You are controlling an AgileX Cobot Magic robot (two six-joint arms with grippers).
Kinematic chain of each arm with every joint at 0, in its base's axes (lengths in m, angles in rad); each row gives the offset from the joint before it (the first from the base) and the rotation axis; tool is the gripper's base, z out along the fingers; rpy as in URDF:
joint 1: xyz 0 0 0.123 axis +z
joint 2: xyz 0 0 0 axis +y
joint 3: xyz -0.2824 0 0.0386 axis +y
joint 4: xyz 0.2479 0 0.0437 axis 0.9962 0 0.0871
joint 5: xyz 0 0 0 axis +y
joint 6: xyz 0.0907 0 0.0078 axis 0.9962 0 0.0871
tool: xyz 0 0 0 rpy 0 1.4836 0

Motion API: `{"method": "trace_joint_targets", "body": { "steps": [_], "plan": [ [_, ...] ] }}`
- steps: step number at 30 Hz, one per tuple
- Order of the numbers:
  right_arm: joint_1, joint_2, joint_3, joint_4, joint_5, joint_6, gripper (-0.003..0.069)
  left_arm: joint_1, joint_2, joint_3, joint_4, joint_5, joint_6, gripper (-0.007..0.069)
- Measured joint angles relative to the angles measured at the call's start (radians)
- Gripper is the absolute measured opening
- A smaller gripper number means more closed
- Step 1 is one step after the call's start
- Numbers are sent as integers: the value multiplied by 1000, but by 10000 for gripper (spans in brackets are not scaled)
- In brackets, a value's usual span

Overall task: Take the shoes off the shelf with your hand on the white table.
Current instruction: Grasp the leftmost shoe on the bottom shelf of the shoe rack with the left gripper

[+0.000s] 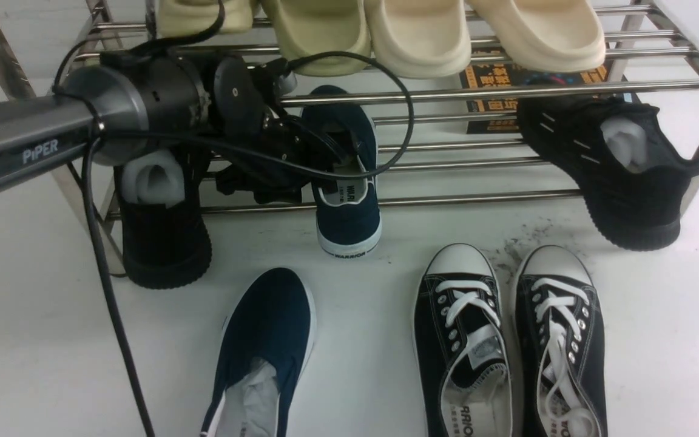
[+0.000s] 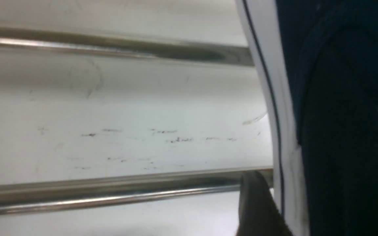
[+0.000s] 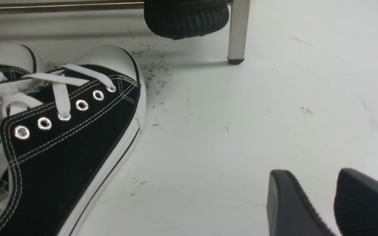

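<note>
One navy slip-on shoe (image 1: pixel 347 200) lies on the lower tier of the steel shelf (image 1: pixel 446 94), its heel with the "WARRIOR" sole hanging over the front bar. The other navy shoe (image 1: pixel 267 346) lies on the white table (image 1: pixel 380 291), paper stuffing showing. My left gripper (image 1: pixel 325 152) is at the shelved shoe's side by its opening. In the left wrist view one finger (image 2: pixel 258 203) presses against the shoe's white sole (image 2: pixel 284 131); the other finger is hidden. My right gripper (image 3: pixel 310 175) is slightly open and empty, low over bare table.
Black knit sneakers sit at the rack's left (image 1: pixel 161 237) and right (image 1: pixel 616 176). A pair of black lace-ups (image 1: pixel 465 346) (image 1: pixel 559 346) stands on the table in front. Cream slides (image 1: pixel 416 36) fill the upper tier. A rack leg (image 3: pixel 236 32) stands beyond my right gripper.
</note>
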Motion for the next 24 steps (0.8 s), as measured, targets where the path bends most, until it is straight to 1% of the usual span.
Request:
{"method": "trace_joint_targets", "body": {
  "steps": [2,5,6,8,11,13,17,20,24],
  "plan": [
    [0,0,0,0,0,0,240,0,0,0,-7,0,0,331],
    [0,0,0,0,0,0,240,0,3,-4,-24,2,0,236],
    [0,0,0,0,0,0,240,0,3,-5,-26,2,0,228],
    [0,0,0,0,0,0,240,0,6,-10,-40,8,3,139],
    [0,0,0,0,0,0,240,1,5,-10,-42,25,9,48],
    [0,0,0,0,0,0,240,3,-9,-10,-45,51,10,27],
    [0,0,0,0,0,0,240,3,-45,-6,-56,127,4,23],
    [0,0,0,0,0,0,240,3,-111,1,-65,251,0,23],
    [0,0,0,0,0,0,240,3,-180,1,-75,342,-3,23]
  ]
}}
